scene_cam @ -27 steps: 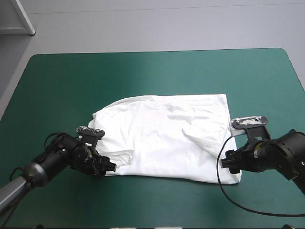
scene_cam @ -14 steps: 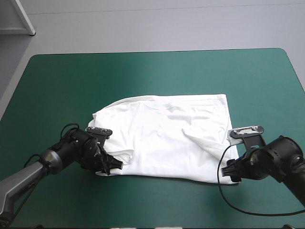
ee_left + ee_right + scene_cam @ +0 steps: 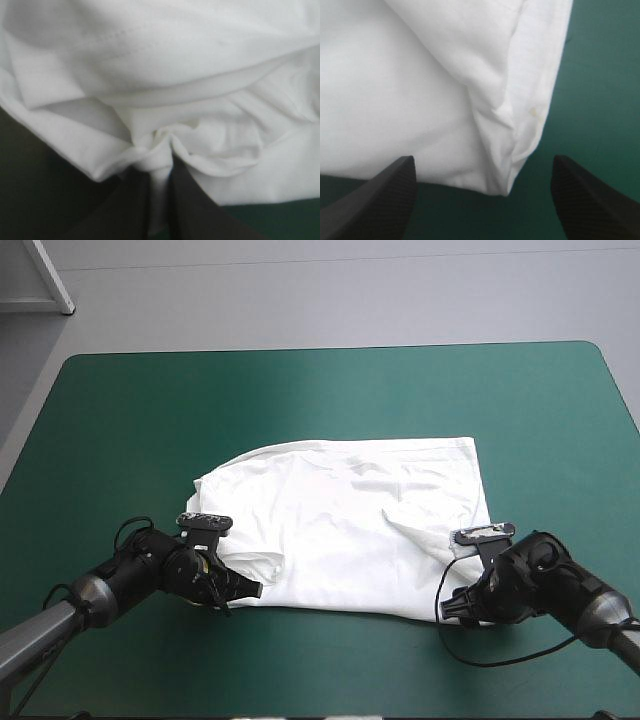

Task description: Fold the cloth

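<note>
t-shirt (image 3: pixel 350 520) hem pinched in left pincer (image 3: pixel 160 161), corner between spread right pincer (image 3: pixel 482 159).

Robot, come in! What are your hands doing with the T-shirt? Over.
Left gripper shut on the T-shirt, near left corner. Right gripper open, near right corner between its fingers. T-shirt spread out, mostly flat. Nothing in the way.
</note>
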Action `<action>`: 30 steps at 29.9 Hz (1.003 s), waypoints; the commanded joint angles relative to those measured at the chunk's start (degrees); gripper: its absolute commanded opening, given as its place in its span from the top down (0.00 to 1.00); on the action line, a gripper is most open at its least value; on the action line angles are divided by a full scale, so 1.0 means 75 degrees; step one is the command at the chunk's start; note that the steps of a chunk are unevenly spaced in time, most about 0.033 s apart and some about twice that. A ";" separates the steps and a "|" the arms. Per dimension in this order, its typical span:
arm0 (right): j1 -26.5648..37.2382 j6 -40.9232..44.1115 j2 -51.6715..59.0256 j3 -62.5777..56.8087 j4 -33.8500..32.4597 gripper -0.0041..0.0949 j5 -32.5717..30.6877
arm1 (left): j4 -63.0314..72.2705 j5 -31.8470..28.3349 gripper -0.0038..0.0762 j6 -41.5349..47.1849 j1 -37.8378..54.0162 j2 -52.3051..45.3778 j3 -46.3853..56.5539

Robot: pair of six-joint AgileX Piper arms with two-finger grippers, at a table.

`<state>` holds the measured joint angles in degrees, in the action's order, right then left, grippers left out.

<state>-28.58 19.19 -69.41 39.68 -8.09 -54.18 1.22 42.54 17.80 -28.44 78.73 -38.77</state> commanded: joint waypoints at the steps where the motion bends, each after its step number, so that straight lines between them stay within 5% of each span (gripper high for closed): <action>1: -0.0007 0.0009 -0.0159 -0.0201 0.0076 0.31 0.0549 | -0.0373 0.0028 0.96 0.0100 0.0015 0.0512 0.0678; 8: -0.0007 0.0093 -0.0302 -0.0743 0.0106 0.50 0.1414 | -0.0373 0.0148 0.96 0.0100 0.0015 0.0024 0.0667; 16: -0.0007 0.0093 -0.0197 -0.0761 -0.0071 0.97 0.1383 | -0.0432 0.0750 0.96 0.0100 0.0015 -0.0781 0.0293; 25: -0.0007 0.0142 0.0860 0.0301 -0.0328 0.97 0.0500 | -0.1174 0.2418 0.96 0.0017 0.0015 -0.1244 -0.1752; 30: -0.0007 0.0142 0.0868 0.1564 -0.0825 0.97 0.0445 | -0.1576 0.2388 0.96 0.0017 0.0015 -0.1154 -0.2919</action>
<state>-28.99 20.41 -63.58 45.07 -10.06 -51.31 -7.15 60.19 17.79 -28.44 70.96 -55.41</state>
